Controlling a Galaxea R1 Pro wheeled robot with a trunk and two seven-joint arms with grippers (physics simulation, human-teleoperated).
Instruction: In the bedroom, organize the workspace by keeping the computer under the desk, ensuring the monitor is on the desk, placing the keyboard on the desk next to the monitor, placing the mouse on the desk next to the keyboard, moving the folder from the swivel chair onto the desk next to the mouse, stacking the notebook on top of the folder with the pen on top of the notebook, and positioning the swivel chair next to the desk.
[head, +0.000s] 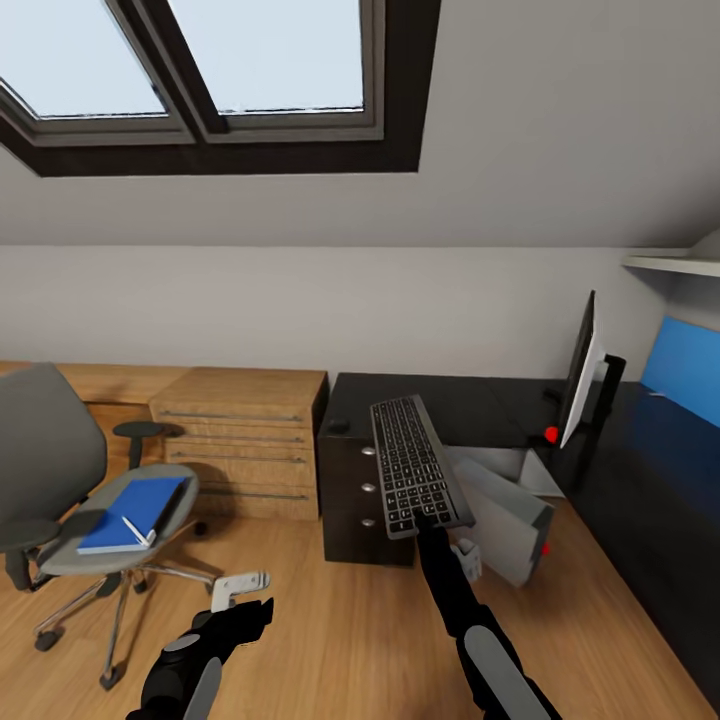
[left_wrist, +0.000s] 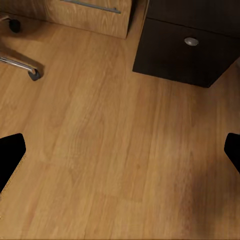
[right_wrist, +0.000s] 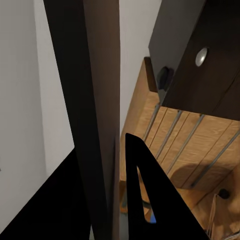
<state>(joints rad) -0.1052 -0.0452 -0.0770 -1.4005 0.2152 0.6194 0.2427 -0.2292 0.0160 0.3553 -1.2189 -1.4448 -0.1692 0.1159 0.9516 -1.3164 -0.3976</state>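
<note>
Bedroom with a sloped ceiling and skylight, wood floor (left_wrist: 100, 150). The dark counter (head: 470, 405) runs along the wall and bends toward the right.

Step in hand is the keyboard. The right hand (head: 432, 520) is clamped on the near edge of the keyboard (head: 415, 465), holding it up in the air, tilted, in front of the counter's drawers — not yet set down. The monitor (head: 582, 370) already stands on the counter, seen edge-on. The mouse (head: 339, 426) sits near the counter's left corner. The computer (head: 505, 505) is on the floor under the counter.

The left hand (head: 240, 592) hangs low over the floor, fingers apart, empty. The chair (head: 60, 470) still carries the folder (head: 135, 512) and pen (head: 136, 530).

Next move — carry the keyboard forward, level it, and lay it flat beside the monitor.
</note>
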